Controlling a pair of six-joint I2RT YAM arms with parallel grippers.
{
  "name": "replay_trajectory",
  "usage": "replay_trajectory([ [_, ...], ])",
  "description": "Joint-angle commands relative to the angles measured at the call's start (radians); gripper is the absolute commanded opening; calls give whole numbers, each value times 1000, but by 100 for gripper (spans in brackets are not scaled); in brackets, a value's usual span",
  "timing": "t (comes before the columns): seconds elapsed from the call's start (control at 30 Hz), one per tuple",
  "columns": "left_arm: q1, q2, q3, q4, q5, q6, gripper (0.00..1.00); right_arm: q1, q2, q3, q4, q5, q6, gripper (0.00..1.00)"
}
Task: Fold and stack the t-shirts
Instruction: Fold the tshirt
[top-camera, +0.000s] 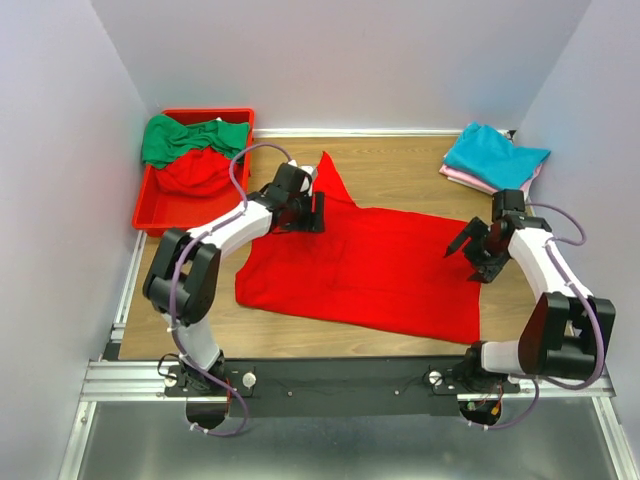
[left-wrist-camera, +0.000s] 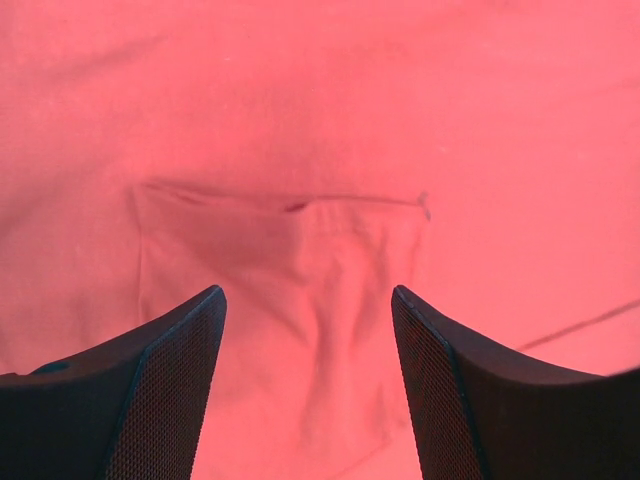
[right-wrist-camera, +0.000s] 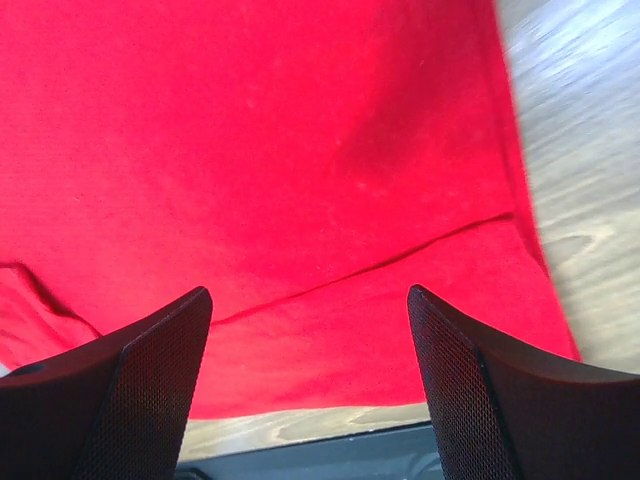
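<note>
Lying flat across the wooden table (top-camera: 400, 170), the red t-shirt (top-camera: 370, 270), likely light and limp, is best pinched at edges or corners; left gripper (left-wrist-camera: 308, 292) and right gripper (right-wrist-camera: 308, 290) hover over it, fingers spread, holding nothing.

The wooden tabletop (top-camera: 400, 175) carries a bright red t-shirt (top-camera: 370, 265) spread flat across its middle, reaching close to the near edge. A red bin (top-camera: 147, 200) sits at the far left corner. At the far right corner a pink t-shirt (top-camera: 468, 180) lies under a teal t-shirt (top-camera: 495, 155).
</note>
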Motion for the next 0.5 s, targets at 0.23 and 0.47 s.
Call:
replay_trajectory([
  [0.23,-6,151,-24,87,29,10,75,-1,134,-88,109,-41,-42,86],
  [0.47,-6,157,-111,130,36,-2,75,-4,243,-111,101,40,-39,87],
])
